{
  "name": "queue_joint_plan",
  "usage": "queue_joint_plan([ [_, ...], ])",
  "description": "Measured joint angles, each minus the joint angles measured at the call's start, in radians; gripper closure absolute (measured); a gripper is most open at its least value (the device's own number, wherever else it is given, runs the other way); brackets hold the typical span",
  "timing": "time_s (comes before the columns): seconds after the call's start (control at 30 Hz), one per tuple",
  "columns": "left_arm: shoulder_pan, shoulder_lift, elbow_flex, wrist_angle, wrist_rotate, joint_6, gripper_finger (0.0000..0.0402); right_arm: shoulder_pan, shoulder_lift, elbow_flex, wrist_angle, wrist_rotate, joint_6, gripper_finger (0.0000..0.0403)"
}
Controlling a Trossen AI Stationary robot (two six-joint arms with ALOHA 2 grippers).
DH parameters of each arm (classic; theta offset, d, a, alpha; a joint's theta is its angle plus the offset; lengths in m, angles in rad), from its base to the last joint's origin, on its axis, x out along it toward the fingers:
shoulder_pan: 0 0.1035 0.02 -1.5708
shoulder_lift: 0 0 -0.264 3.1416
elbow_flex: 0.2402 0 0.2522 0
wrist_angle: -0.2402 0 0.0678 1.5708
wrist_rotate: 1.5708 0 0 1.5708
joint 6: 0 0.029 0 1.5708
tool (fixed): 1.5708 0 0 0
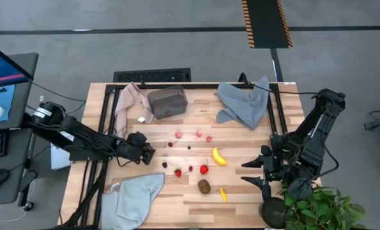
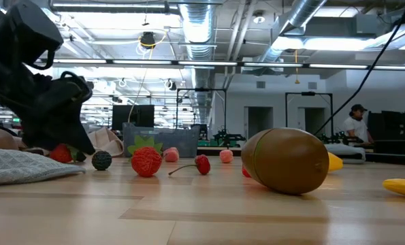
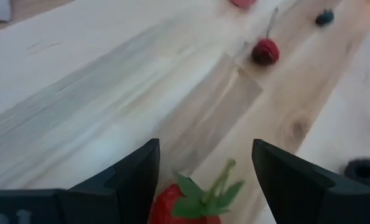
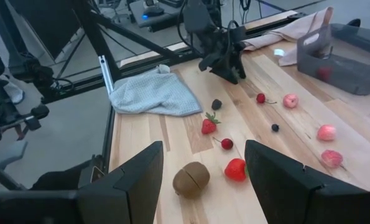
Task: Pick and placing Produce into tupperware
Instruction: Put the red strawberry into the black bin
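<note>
- Wooden table point(image 1: 177, 198) fills the middle of a big workshop; pipes run along the ceiling and a person point(image 2: 356, 126) stands far behind.
- Nearest to the front edge lie the kiwi point(image 1: 204, 186) and a small yellow piece point(image 1: 223, 194), with a blue-grey cloth point(image 1: 135, 195) at the front left corner.
- A plant point(image 1: 320, 211) stands at the front right corner. Just beside it the right gripper point(image 1: 252, 172) waits, its fingers wide apart and holding nothing.
- A little further in lie two strawberries point(image 1: 204, 169), some dark berries point(image 1: 165, 165) and the banana point(image 1: 219, 156).
- The left gripper point(image 1: 149, 153) is low over the table at the left side. In its wrist view the fingers point(image 3: 138, 173) stand open on both sides of a strawberry point(image 3: 185, 204), not yet pressing it.
- Pink berries point(image 1: 198, 134) lie beyond, near the middle.
- The tub point(image 1: 167, 102) stands at the back, left of centre, with something red already inside; a beige-pink cloth point(image 1: 131, 102) is touching it and a grey cloth point(image 1: 244, 102) lies well to its right.
- I judge the step is the grasp of this strawberry. Next the fingers must close gently, lift, and carry it to the tub at the back.
</note>
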Motion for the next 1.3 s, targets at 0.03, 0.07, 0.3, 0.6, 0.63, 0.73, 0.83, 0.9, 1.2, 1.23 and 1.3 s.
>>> queue_joint_plan([
  [0.03, 0.000, 0.000, 0.012, -0.022, 0.011, 0.011, 0.0157, 0.000, 0.000, 0.000, -0.001, 0.000, 0.000, 0.0154],
  [0.07, 0.000, 0.000, 0.024, -0.046, 0.021, 0.020, 0.0157, 0.000, 0.000, 0.000, -0.004, 0.000, 0.000, 0.0154],
  [0.3, -0.003, 0.001, 0.102, -0.225, 0.081, 0.080, 0.0157, 0.000, 0.000, 0.000, -0.008, 0.001, 0.000, 0.0154],
  [0.6, -0.003, 0.001, 0.119, -0.263, 0.094, 0.133, 0.0157, 0.000, 0.000, 0.000, -0.010, 0.005, 0.000, 0.0154],
  [0.63, -0.003, 0.001, 0.119, -0.265, 0.096, 0.134, 0.0157, 0.000, 0.000, 0.000, -0.010, 0.005, 0.000, 0.0154],
  [0.73, -0.003, 0.000, 0.120, -0.278, 0.102, 0.136, 0.0157, 0.000, 0.000, 0.000, -0.015, 0.005, 0.000, 0.0154],
  [0.83, -0.003, 0.000, 0.120, -0.290, 0.105, 0.159, 0.0157, 0.000, 0.000, 0.000, -0.023, 0.014, -0.001, 0.0154],
  [0.9, -0.003, -0.001, 0.121, -0.300, 0.109, 0.164, 0.0157, 0.000, 0.000, 0.000, -0.023, 0.020, -0.001, 0.0154],
  [1.2, -0.002, -0.002, 0.121, -0.323, 0.129, 0.155, 0.0157, 0.000, 0.000, 0.000, -0.023, 0.020, -0.001, 0.0154],
  [1.23, -0.002, -0.002, 0.122, -0.325, 0.131, 0.155, 0.0157, 0.000, 0.000, 0.000, -0.023, 0.020, -0.001, 0.0154],
  [1.3, -0.002, -0.002, 0.121, -0.328, 0.136, 0.155, 0.0157, 0.000, 0.000, 0.000, -0.023, 0.019, -0.001, 0.0154],
])
